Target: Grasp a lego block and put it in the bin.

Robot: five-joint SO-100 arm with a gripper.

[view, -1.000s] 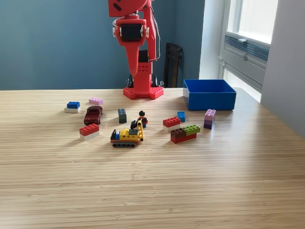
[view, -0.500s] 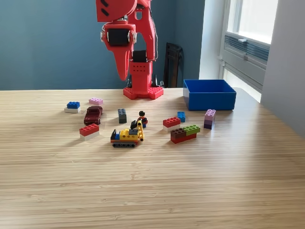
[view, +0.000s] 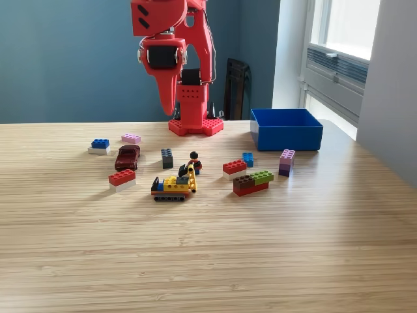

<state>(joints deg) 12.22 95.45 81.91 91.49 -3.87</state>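
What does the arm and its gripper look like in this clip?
The arm is bright red printed plastic on an angular red base with a studded rim. A black motor block sits in the wrist. The gripper tapers to a red pointed tip. A thin whitish cable runs beside the upright.

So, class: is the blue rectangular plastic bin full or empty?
Cannot tell. The blue rectangular plastic bin shows only its outer wall and far inner wall; its floor is hidden.

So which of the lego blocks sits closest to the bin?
The small blue block, just off the blue bin's near left corner. The purple stacked block lies farther toward the exterior view's right.
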